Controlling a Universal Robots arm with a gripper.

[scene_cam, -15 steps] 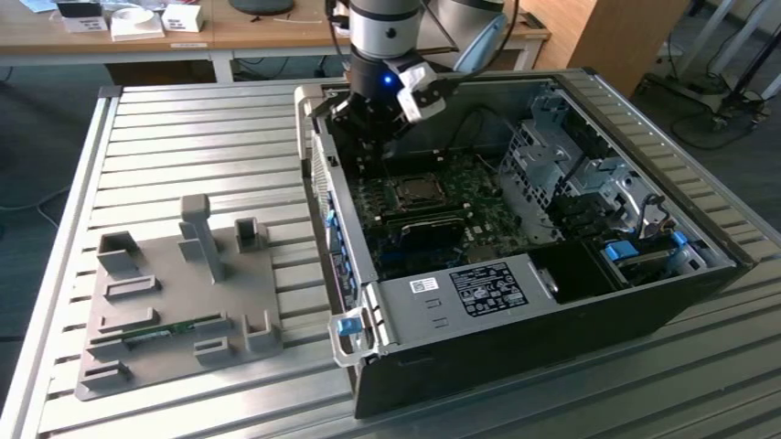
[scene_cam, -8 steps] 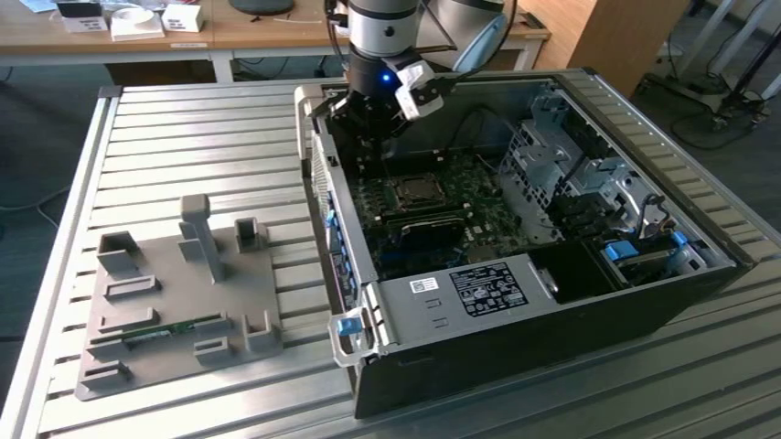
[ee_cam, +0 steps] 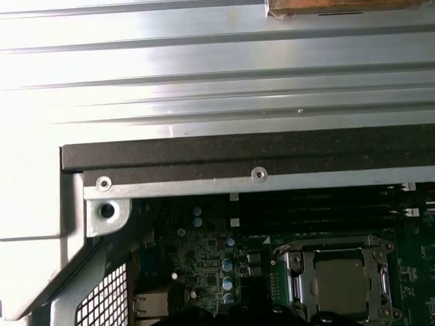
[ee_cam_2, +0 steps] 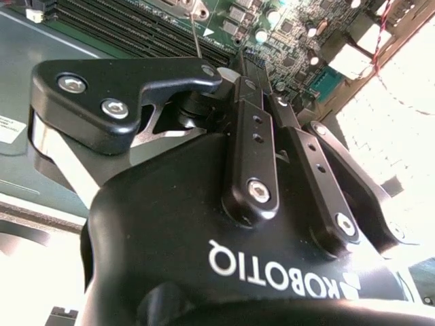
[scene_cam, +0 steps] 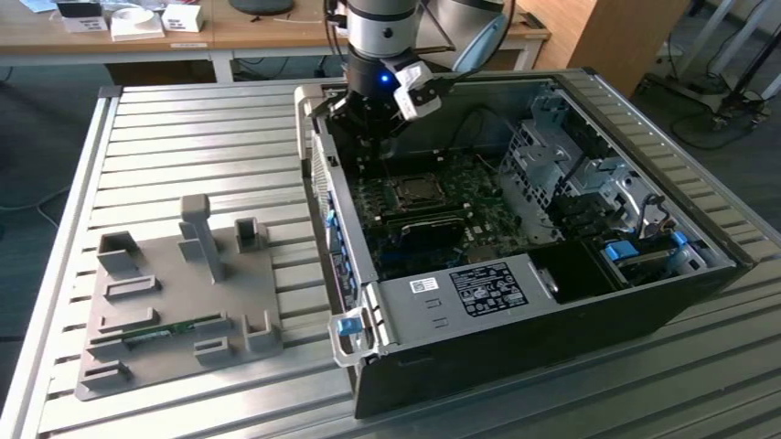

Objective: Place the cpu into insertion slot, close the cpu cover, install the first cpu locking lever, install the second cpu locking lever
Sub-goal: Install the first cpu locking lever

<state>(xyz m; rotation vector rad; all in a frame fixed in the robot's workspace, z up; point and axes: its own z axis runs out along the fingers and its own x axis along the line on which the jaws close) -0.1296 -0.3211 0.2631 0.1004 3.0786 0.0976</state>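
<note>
1. White lettering sits upside down on the body of the gripper [ee_cam_2: 228,68] in the second wrist view. A printed white label [scene_cam: 488,285] is stuck on a panel of the computer case [scene_cam: 683,302]; its print is too small to make out.
2. In the exterior view the gripper is sunk in shadow inside the case, near the socket. It is closed. A thin metal rod [ee_cam_2: 196,37] is seen just beyond its tip; contact cannot be judged.
3. The cpu [ee_cam: 340,284] is seated flat on the green circuit board [ee_cam: 414,272], metal top upward. It is framed by the lowered cpu cover [ee_cam: 293,275], whose near edge is cut off. The insertion slot is hidden beneath them.
4. The chip is square, its edges parallel to the memory slots [ee_cam: 326,204].
</note>
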